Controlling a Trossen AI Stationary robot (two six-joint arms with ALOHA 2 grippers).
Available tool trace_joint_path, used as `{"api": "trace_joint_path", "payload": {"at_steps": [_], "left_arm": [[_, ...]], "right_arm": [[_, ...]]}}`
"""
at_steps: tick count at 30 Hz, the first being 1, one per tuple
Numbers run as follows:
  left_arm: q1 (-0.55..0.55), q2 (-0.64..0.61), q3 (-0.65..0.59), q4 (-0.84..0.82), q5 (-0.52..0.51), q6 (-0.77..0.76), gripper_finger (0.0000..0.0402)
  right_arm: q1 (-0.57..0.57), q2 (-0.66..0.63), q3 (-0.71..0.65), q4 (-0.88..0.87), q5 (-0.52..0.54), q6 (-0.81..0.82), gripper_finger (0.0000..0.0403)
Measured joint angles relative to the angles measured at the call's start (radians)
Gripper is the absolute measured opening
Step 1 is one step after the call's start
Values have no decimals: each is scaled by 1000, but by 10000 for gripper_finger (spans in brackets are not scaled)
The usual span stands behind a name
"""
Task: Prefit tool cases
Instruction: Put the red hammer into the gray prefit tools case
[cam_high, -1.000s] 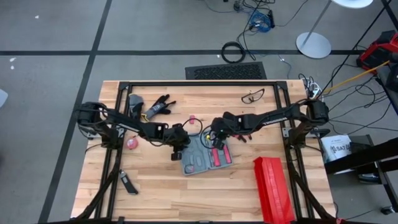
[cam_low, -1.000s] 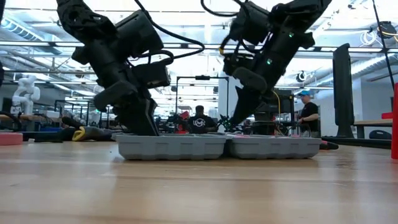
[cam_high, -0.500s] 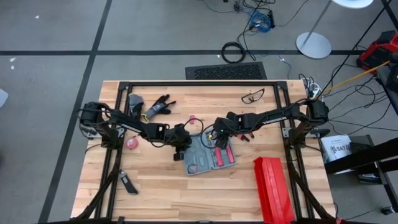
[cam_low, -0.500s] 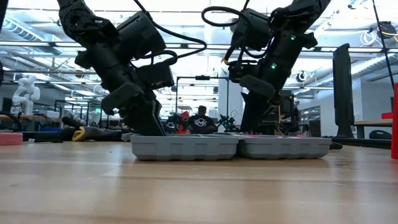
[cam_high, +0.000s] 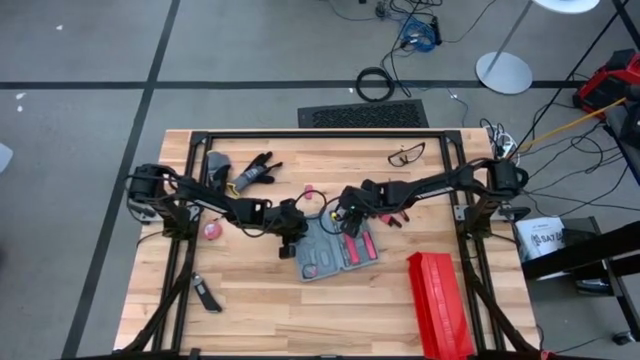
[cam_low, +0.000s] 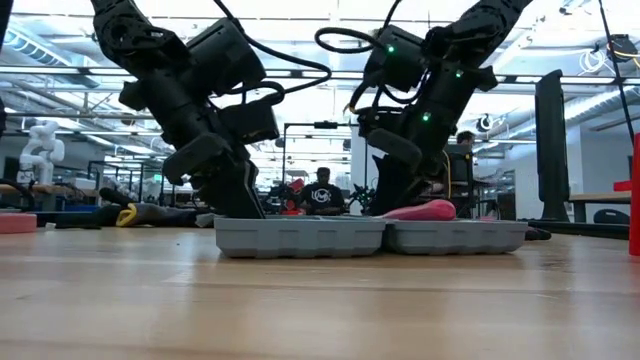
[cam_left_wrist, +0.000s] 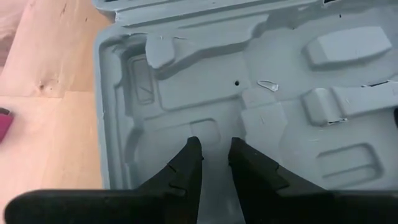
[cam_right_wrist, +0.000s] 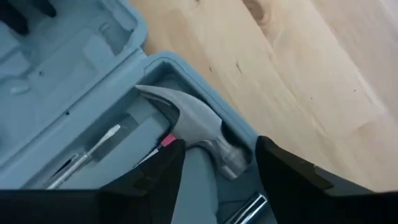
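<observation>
Pincer, right (cam_right_wrist: 214, 165): fingers spread wide, nothing clamped; it hangs just over the hammer (cam_right_wrist: 193, 134) lying in the case, the steel head showing between the two fingers.
Pincer, left (cam_left_wrist: 214, 162): fingers partly apart with only a narrow gap, standing in an empty moulded slot of the case's other half; whether they clamp the plastic there I cannot tell.
Hammer: silver head near the case's corner, pink grip running back along the tray; in the low view the pink grip (cam_low: 425, 210) sits a little above the tray's rim.
Tool case (cam_high: 335, 250): blue-grey, lying open and flat near the middle of the bench (cam_high: 260, 310), its two halves side by side, one pincer over each.
Further out on the bench: long red ribbed box (cam_high: 440, 305) towards the right front, black gloves (cam_high: 255, 170) and a pair of glasses (cam_high: 407, 153) at the back, a small pink round thing (cam_high: 211, 230) at the left.
Room behind: a person (cam_low: 322, 193) seated beyond the bench, seen in the low view.
</observation>
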Motion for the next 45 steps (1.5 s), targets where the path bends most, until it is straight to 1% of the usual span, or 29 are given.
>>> {"api": "trace_joint_path", "payload": {"at_steps": [4, 9, 16, 20, 28, 30, 32, 33, 35, 37, 40, 41, 45], "left_arm": [[0, 0, -1, -5, -8, 2, 91], [-2, 0, -2, -4, 8, 2, 91], [-2, 0, -2, 5, 6, 5, 91], [-2, 0, -2, 7, 4, 9, 91], [-2, 0, -1, 13, 2, 12, 91], [0, 2, 0, 40, -28, 13, 91], [6, 16, 3, 61, -47, 12, 91], [6, 18, 0, 67, -50, 11, 91], [3, 45, 0, 96, -47, 11, 91], [4, 69, 3, 121, -40, -3, 91], [11, 100, 3, 137, -32, -32, 91], [11, 108, 4, 140, -30, -36, 91], [11, 123, 5, 152, -26, -38, 91]], "right_arm": [[-12, 9, -3, 41, -61, 28, 199], [-28, 12, -5, 124, -152, 47, 189], [-46, 13, -5, 158, -235, 95, 189], [-61, 14, -8, 195, -311, 114, 189], [-60, 16, -11, 271, -376, 143, 190], [-55, 18, -4, 371, -485, 164, 190], [-41, 13, -4, 433, -572, 187, 189], [-37, 13, -5, 473, -595, 201, 188], [-34, 15, -4, 525, -594, 216, 186], [-31, 7, 11, 523, -583, 230, 183], [-24, -31, 24, 416, -556, 218, 176], [-22, -42, 23, 364, -512, 207, 174], [-15, -94, 23, 109, -276, 172, 159]]}}
